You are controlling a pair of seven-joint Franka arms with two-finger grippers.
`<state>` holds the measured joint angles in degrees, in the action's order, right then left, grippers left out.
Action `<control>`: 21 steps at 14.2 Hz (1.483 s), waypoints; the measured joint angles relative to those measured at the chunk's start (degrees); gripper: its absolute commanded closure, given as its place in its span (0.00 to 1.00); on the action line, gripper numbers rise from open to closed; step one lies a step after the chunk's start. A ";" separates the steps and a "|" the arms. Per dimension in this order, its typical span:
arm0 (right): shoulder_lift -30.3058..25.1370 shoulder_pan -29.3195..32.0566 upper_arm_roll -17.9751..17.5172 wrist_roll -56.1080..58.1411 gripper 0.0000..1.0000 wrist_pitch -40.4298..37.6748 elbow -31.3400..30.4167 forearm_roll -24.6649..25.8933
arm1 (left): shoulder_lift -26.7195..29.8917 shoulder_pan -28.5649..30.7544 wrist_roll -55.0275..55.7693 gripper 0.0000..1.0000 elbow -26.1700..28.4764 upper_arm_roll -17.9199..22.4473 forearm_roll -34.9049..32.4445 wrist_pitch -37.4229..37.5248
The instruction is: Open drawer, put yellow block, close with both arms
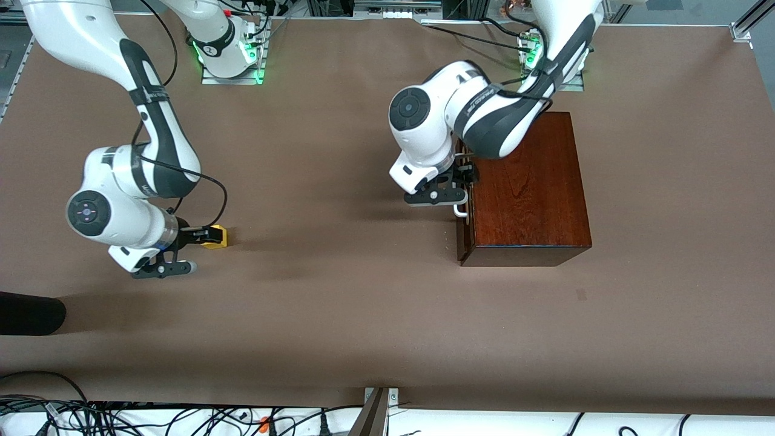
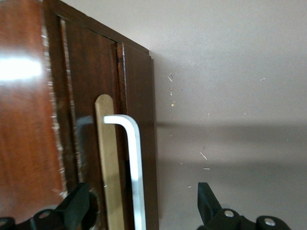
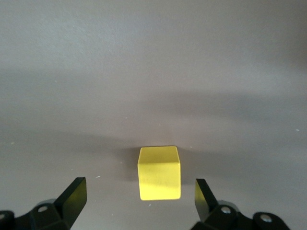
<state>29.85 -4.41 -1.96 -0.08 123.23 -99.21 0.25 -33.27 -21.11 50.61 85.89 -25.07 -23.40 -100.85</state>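
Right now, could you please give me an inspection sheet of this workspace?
Surface: brown table, bare apart from the items below.
Job's things: drawer closed in wooden box; yellow block on the table toward the right arm's end.
Clutter: dark object at the table edge.
Grippers: left gripper open around white handle; right gripper open, jaws above the block.
Cables: loose bundle along the nearest edge.
Surroundings: metal frame parts and grey floor beyond the table.
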 measured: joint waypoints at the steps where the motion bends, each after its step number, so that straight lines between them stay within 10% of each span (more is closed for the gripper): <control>1: -0.01 0.00 0.01 -0.01 0.00 1.44 -1.30 0.00 | -0.60 -0.04 0.18 0.00 0.00 0.01 -0.13 -0.50; 9: 0.11 0.18 0.52 0.05 0.00 11.35 -8.95 0.02 | -3.31 -0.19 2.31 0.00 0.01 0.12 -3.57 -1.50; 17: 1.91 0.30 0.54 0.05 0.21 12.75 -9.12 0.02 | -5.25 -2.20 7.45 0.00 0.02 0.13 -6.19 -2.03; 21: 1.94 0.32 0.55 0.05 0.57 12.76 -9.12 0.02 | -6.22 -2.37 7.78 0.00 0.01 0.17 -6.40 -2.48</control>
<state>31.79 -4.09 -1.41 -0.03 136.00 -108.33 0.27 -39.49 -23.48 58.38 85.90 -24.90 -29.81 -103.33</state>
